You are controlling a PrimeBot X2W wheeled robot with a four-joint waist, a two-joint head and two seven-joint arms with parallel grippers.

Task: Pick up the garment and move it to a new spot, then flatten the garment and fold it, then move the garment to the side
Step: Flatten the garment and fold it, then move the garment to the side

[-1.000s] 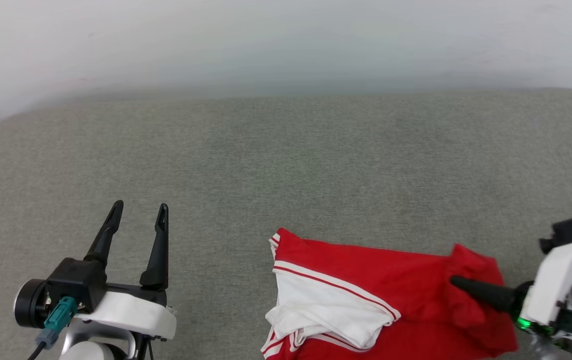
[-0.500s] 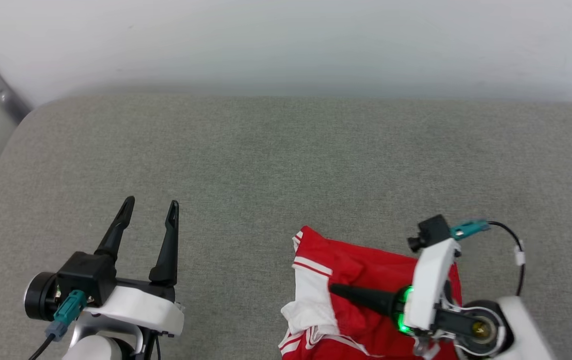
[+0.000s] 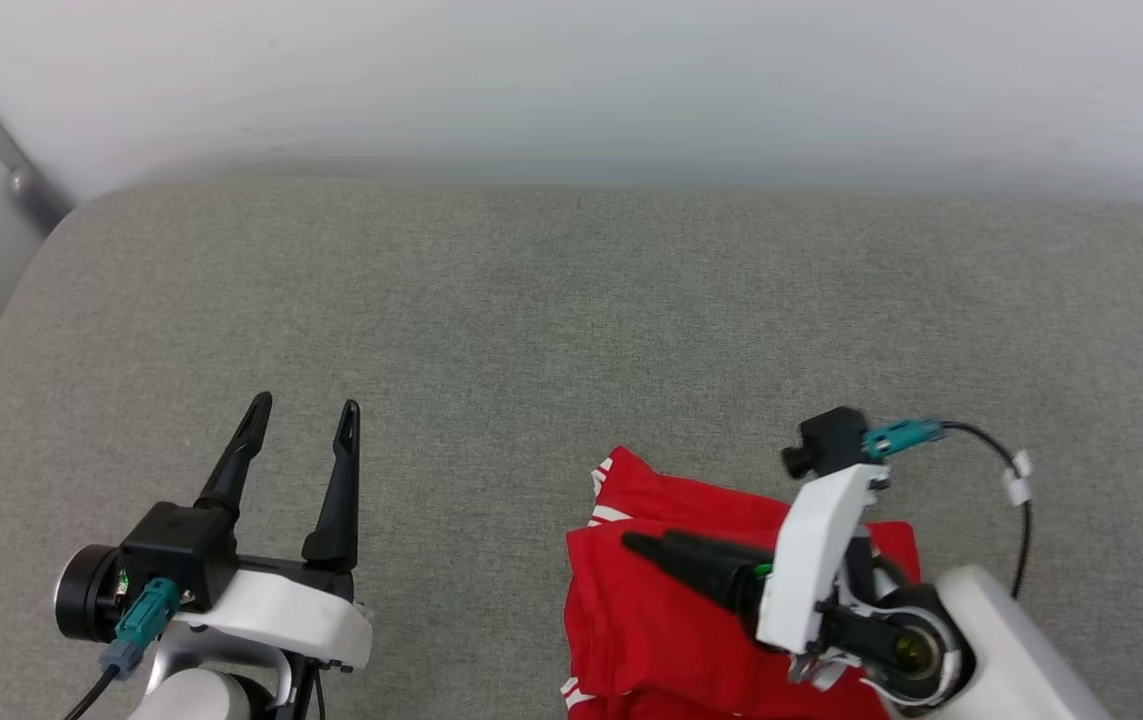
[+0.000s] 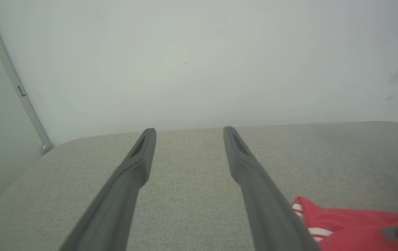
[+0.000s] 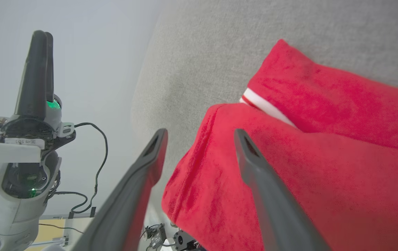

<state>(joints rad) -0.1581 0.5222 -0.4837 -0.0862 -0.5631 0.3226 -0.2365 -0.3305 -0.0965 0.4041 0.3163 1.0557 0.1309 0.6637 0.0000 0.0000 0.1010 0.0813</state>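
right gripper (image 5: 199, 132) sits spread open over the garment (image 3: 651, 620) at the near edge of the cushion (image 3: 571, 320), left gripper (image 3: 306, 402) open too, so I'd lift straight up without snagging the fold

You have one garment (image 3: 661, 620), red with white trim. You have two grippers, the left gripper (image 3: 303, 405) and the right gripper (image 5: 199, 132), each with two dark fingers (image 3: 336, 490), four fingers in all. You see two teal plugs (image 3: 136, 615), one grey worktop (image 3: 531, 320) and one pale wall (image 3: 571, 80).
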